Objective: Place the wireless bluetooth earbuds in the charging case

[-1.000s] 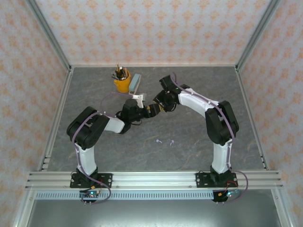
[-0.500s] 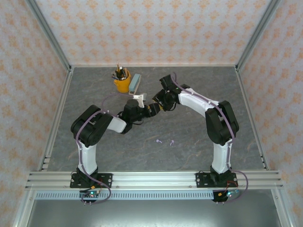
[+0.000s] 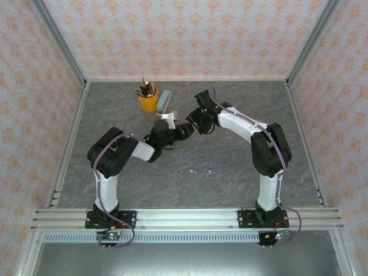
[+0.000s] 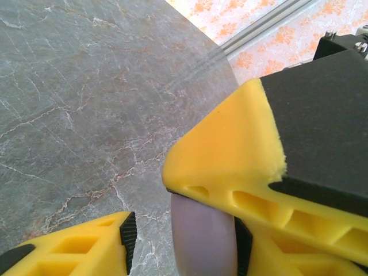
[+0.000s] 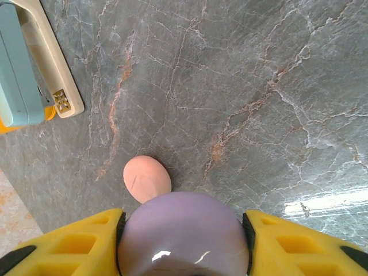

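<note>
Right gripper (image 5: 183, 221): one lilac case (image 5: 184, 236), perhaps.

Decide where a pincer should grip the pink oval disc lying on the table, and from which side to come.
Grip the pink oval disc across its narrower width, at the rim, coming straight down from above. It lies flat and low on the table with a smooth domed top, so its side edges probably offer the only hold.

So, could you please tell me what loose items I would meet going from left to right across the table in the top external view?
Orange pencil cup → blue-grey stapler → first lilac earbud → second lilac earbud.
</note>
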